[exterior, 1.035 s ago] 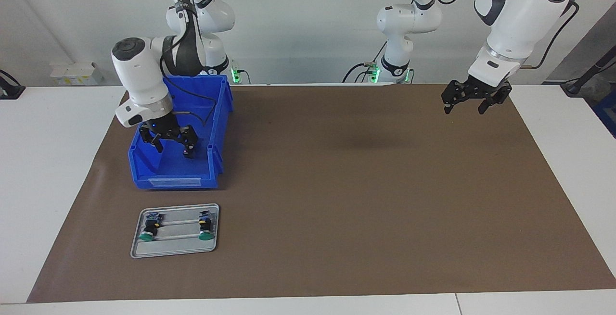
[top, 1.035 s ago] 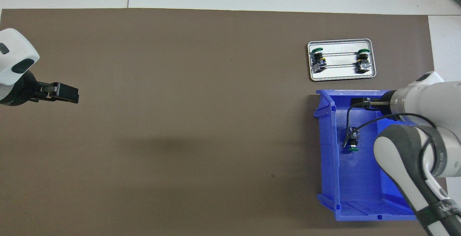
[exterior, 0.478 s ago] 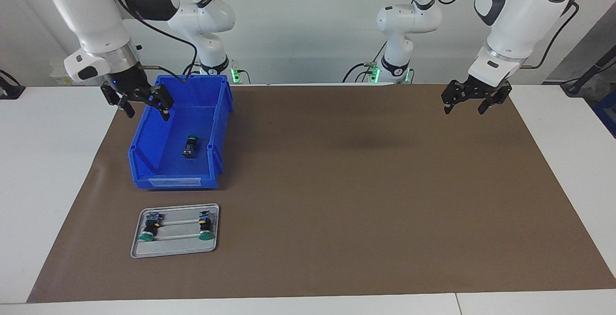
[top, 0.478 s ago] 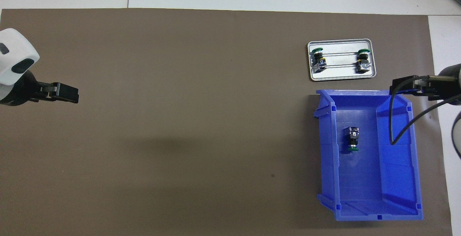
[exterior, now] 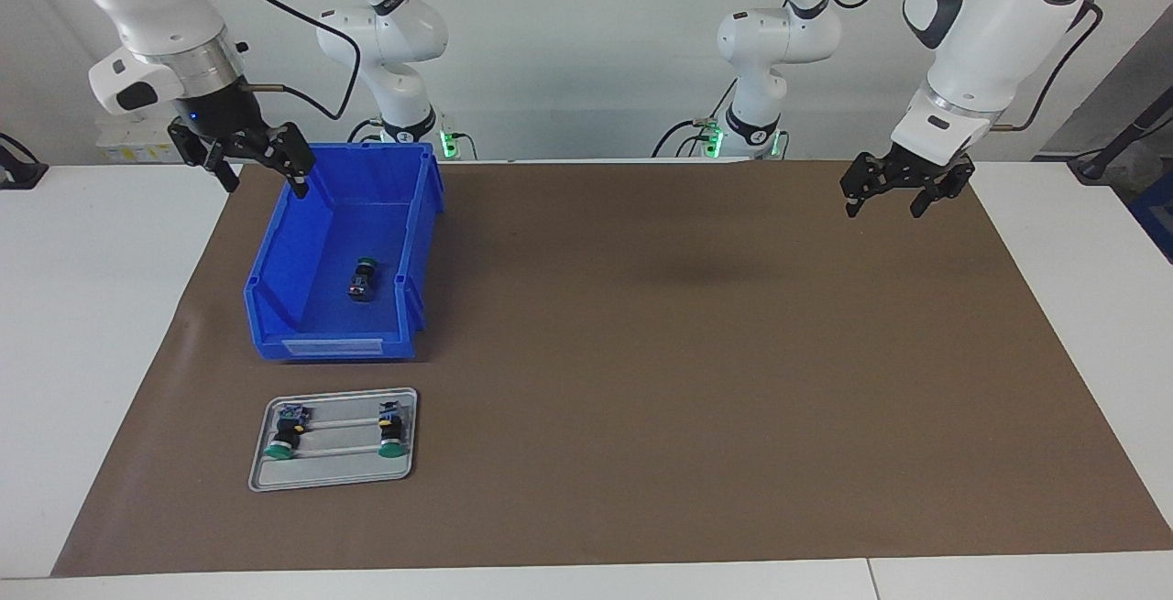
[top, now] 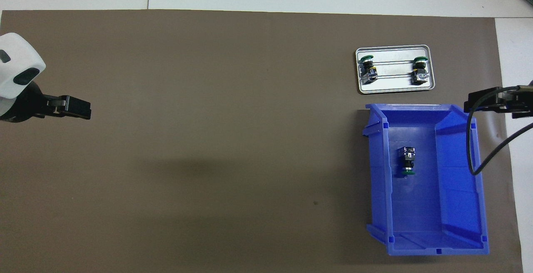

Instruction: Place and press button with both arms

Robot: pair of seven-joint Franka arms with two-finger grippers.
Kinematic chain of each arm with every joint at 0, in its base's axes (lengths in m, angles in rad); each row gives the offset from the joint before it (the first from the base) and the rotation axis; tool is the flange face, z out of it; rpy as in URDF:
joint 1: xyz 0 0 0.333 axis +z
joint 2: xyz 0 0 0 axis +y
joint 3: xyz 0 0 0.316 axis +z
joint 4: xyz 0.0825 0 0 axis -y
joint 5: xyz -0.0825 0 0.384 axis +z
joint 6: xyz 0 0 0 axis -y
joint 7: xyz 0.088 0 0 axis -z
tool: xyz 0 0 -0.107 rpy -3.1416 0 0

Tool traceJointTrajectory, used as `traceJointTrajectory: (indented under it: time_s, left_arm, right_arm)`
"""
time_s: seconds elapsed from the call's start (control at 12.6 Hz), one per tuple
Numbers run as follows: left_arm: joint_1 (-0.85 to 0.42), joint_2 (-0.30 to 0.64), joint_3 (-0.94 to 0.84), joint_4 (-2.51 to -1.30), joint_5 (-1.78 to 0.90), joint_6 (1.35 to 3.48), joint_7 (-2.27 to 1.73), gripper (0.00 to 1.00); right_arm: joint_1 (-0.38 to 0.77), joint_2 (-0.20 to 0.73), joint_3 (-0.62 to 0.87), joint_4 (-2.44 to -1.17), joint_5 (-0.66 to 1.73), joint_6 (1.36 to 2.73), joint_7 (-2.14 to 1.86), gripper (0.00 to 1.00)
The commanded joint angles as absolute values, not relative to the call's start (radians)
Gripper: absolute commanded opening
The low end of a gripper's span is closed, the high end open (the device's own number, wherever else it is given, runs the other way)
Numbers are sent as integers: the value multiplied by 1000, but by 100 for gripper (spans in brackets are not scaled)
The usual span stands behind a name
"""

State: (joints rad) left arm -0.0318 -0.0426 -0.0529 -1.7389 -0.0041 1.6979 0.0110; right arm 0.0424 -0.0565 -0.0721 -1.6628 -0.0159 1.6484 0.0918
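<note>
The button (exterior: 360, 279) (top: 407, 162), green cap on a stubby black body, lies on its side on the floor of the blue bin (exterior: 275, 261) (top: 458, 189). My right gripper (exterior: 265, 188) (top: 472, 103) hangs open and empty, raised above the bin's rim on the side toward the right arm's end of the table. My left gripper (exterior: 883, 212) (top: 85, 112) waits open and empty in the air over the brown mat (exterior: 687, 353) at the left arm's end.
A small metal tray (exterior: 334, 470) (top: 395, 87) lies just farther from the robots than the bin, with two green-capped buttons on it. A black cable from the right arm droops over the bin's rim.
The right gripper has risen out of the bin, empty, uncovering the button. The left arm has not moved.
</note>
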Motion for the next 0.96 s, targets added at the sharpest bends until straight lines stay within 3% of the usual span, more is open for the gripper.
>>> traceJointTrajectory:
  time_s: [0.0,0.88]
  left_arm:
    - [-20,-78,-60,-1781,-2,1713,14,100]
    - [-20,-78,-60,-1781,-2,1713,12,100]
  right_arm:
    - [40,-64,-63,-1686,-43,1677,49,100]
    - [38,-71,-58,-1683,-29,1660,60,100]
